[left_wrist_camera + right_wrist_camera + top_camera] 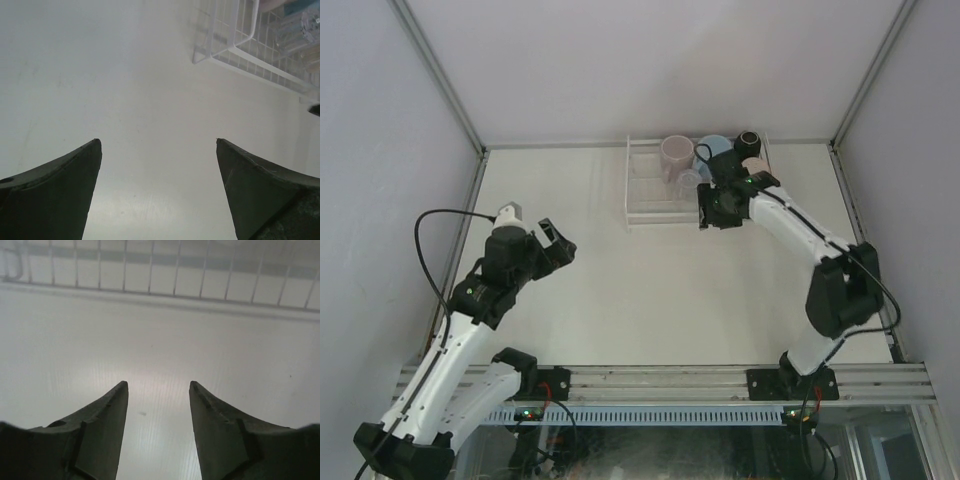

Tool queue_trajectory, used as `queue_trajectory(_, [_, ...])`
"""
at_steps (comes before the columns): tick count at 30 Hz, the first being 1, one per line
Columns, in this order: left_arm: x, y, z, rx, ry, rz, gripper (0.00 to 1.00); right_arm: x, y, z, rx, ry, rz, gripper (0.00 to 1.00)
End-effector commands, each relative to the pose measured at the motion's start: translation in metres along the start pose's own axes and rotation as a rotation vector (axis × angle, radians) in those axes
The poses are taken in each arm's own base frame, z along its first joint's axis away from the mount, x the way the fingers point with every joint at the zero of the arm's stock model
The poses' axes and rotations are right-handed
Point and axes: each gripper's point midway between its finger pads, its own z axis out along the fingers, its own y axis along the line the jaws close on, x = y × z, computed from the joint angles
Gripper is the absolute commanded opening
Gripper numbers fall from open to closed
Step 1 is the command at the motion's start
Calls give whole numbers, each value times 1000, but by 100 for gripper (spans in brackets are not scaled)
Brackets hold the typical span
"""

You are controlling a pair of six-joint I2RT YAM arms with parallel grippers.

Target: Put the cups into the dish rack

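Left hand (558, 241) is hovering with fingers apart at lower left of the frame, well apart from the dish rack (645, 205) at upper centre. Right hand (706, 208), fingers also apart, is hanging at the rack's near edge, just beside the cups (676, 153) sitting inside.

1 dish rack (655, 218) is standing at the upper centre, holding 4 mugs: 1 mauve mug (676, 152), 1 light blue mug (717, 148), 1 black mug (748, 139) and 1 peach-pink mug (757, 163). Only 1 clear tumbler (691, 180) is showing clearly. 2 grippers are hovering: left gripper (558, 241), right gripper (704, 208).
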Motion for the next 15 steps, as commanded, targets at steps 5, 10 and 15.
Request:
queue_trajectory(5, [-56,29,-24,-195,-247,-32,100,16,13,-112,-101,-257,-27,74])
queue_trajectory(10, [-59,53,-25,-270,-309,126,100,42,1,-152,-92,-325,28,100])
queue_trajectory(15, [-61,80,-15,-310,-459,321,100,87,-12,-166,-139,-318,102,100])
